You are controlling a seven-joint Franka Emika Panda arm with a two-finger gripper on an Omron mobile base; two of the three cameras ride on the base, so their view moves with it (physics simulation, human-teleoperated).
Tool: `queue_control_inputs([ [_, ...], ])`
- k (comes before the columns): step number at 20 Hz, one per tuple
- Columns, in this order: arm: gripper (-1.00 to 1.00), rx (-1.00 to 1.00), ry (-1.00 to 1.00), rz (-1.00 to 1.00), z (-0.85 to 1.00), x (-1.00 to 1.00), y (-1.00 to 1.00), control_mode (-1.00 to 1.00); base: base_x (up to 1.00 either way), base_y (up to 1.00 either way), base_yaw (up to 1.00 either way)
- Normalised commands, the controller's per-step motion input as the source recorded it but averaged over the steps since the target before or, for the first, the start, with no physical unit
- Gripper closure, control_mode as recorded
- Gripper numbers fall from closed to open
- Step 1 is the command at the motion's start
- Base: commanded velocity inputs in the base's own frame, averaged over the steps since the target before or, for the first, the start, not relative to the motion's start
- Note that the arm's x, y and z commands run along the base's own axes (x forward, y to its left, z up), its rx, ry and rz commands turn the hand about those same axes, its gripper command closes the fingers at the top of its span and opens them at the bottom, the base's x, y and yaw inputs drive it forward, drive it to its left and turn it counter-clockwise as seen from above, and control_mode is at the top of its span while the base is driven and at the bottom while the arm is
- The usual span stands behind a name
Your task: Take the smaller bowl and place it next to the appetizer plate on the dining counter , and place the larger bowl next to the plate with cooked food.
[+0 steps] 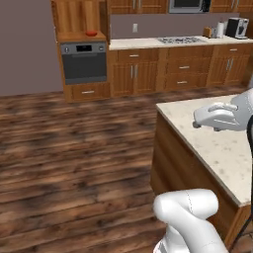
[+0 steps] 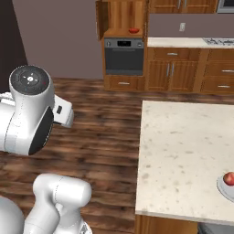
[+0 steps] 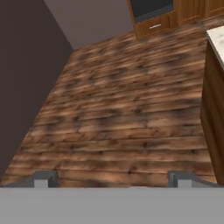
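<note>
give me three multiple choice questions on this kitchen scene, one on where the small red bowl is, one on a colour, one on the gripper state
1. Where does the small bright red round bowl sit?
A. on the wooden shelf above the built-in oven
B. on the plank floor
C. on the speckled beige stone counter

2. What colour is the fruit on the small grey-white plate?
A. green
B. red
C. yellow

3. How is the two-finger gripper?
A. shut on a bowl
B. shut on a plate
C. open, holding nothing

Answers: 1 A, the bowl rests in the niche over the oven; 2 B, the apple-like fruit is red; 3 C, in the hand view the fingertips stand wide apart over bare floor.
</note>
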Motion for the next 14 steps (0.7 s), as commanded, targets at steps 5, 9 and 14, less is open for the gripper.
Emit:
queue_control_inputs([
  [5,-1.0,0.0,0.0,0.0,0.0,0.0,0.0,1.0,1.0,0.14,-0.14],
  [9,-1.0,0.0,0.0,0.0,0.0,0.0,0.0,1.0,1.0,0.23,-0.14],
  [14,-1.0,0.0,0.0,0.0,0.0,0.0,0.0,1.0,1.0,0.29,-0.1],
])
